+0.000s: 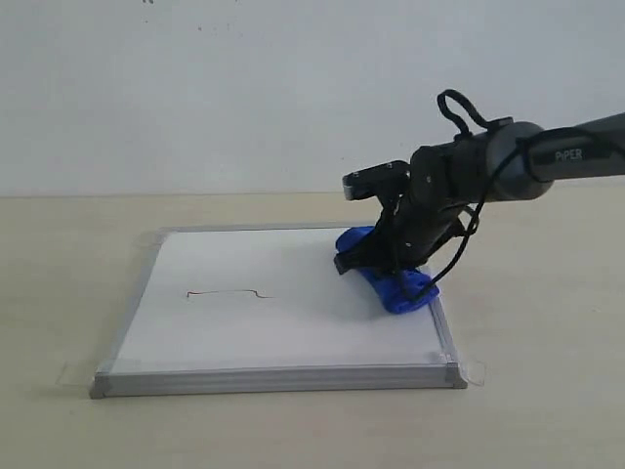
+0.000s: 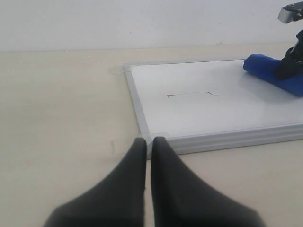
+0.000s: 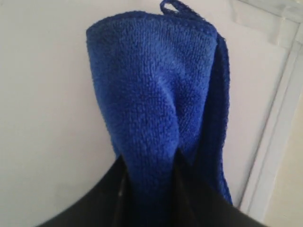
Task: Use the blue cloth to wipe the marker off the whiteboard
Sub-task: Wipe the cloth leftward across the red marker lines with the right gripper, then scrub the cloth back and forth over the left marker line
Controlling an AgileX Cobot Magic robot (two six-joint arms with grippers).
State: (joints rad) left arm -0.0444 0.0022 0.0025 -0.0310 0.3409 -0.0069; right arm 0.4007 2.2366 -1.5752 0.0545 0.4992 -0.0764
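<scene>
Your left gripper (image 2: 149,141) hangs off the whiteboard (image 1: 293,337), jaws together on nothing. Your right gripper (image 1: 389,262) pinches the blue cloth (image 1: 408,290) against the board's right edge. The marker (image 1: 229,293) looks untouched; next, sweep left across it, pressing flat.

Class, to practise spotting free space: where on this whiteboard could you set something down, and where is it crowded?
Free: the white strip between the marker line and the whiteboard's near frame, and the strip beyond the line. Crowded: the right edge, where the right gripper pinches the blue cloth.
</scene>
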